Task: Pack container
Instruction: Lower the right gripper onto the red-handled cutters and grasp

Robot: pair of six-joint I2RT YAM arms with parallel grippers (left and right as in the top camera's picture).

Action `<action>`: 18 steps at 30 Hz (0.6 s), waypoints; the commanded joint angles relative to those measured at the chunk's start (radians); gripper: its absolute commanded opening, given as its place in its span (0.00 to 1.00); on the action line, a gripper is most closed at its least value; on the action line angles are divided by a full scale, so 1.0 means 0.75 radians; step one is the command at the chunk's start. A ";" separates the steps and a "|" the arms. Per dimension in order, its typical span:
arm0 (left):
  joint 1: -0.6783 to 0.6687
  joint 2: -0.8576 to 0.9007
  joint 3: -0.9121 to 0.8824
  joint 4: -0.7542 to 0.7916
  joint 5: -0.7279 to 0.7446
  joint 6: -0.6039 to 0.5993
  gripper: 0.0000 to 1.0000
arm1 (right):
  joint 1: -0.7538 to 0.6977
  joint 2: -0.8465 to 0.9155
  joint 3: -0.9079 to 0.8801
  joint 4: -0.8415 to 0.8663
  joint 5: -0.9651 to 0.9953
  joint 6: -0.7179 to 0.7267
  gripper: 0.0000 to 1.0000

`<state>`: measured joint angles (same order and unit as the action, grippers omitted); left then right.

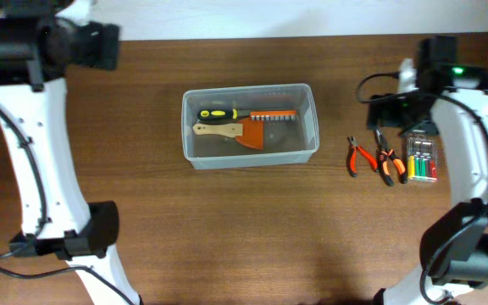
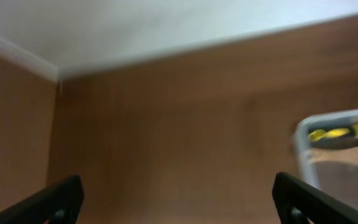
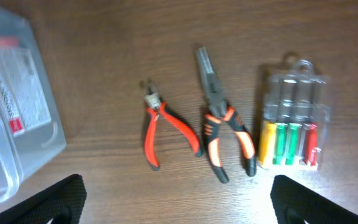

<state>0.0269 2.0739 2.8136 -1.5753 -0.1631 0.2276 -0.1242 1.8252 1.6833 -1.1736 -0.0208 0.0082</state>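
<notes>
Since the left gripper (image 2: 176, 202) and right gripper (image 3: 178, 202) both hang spread and empty, nothing holds the container (image 1: 252, 158), which sits mid-bench nearer the far edge; probably light, stiff, slick-walled plastic, best gripped by its rim.

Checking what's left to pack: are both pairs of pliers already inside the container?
No: the red pliers and the orange-and-black pliers lie on the table, outside the container.
</notes>
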 commanded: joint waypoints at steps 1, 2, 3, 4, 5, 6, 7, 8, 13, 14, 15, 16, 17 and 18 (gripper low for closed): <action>0.148 0.078 -0.024 -0.089 -0.019 -0.259 0.99 | 0.048 0.083 0.011 0.001 0.142 -0.040 1.00; 0.187 0.081 -0.024 -0.111 0.006 -0.294 0.99 | 0.052 0.109 0.011 -0.004 0.135 -0.039 1.00; 0.220 0.083 -0.024 -0.126 0.049 -0.294 0.99 | 0.052 0.130 0.011 -0.011 0.121 -0.039 1.00; 0.254 0.085 -0.024 -0.140 0.096 -0.294 0.99 | 0.052 0.151 0.011 -0.017 0.095 -0.040 1.00; 0.285 0.086 -0.024 -0.150 0.136 -0.294 0.99 | 0.052 0.174 0.011 -0.024 0.052 -0.039 0.99; 0.307 0.086 -0.024 -0.150 0.164 -0.294 0.99 | 0.052 0.197 0.011 -0.032 0.008 -0.040 0.97; 0.335 0.086 -0.024 -0.150 0.192 -0.294 0.99 | 0.052 0.226 0.011 -0.038 -0.037 -0.040 0.93; 0.357 0.086 -0.024 -0.150 0.197 -0.294 0.99 | 0.052 0.256 0.011 -0.041 -0.062 -0.039 0.88; 0.378 0.086 -0.024 -0.150 0.198 -0.294 0.99 | 0.054 0.345 0.011 -0.043 -0.124 -0.037 0.79; 0.378 0.086 -0.024 -0.150 0.198 -0.294 0.99 | 0.055 0.356 0.011 -0.045 -0.130 -0.037 0.78; 0.378 0.086 -0.024 -0.150 0.198 -0.294 0.99 | 0.056 0.369 0.011 -0.046 -0.134 -0.037 0.78; 0.378 0.086 -0.024 -0.150 0.198 -0.294 0.99 | 0.056 0.378 0.011 -0.047 -0.135 -0.036 0.77; 0.378 0.086 -0.024 -0.150 0.198 -0.294 0.99 | 0.058 0.390 0.011 -0.047 -0.134 -0.037 0.76; 0.378 0.086 -0.024 -0.150 0.198 -0.294 0.99 | 0.060 0.394 0.011 -0.051 -0.134 -0.036 0.75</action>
<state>0.3088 2.1490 2.7911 -1.6855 -0.0330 0.0231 -0.0853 2.0960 1.6829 -1.2041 -0.0929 -0.0196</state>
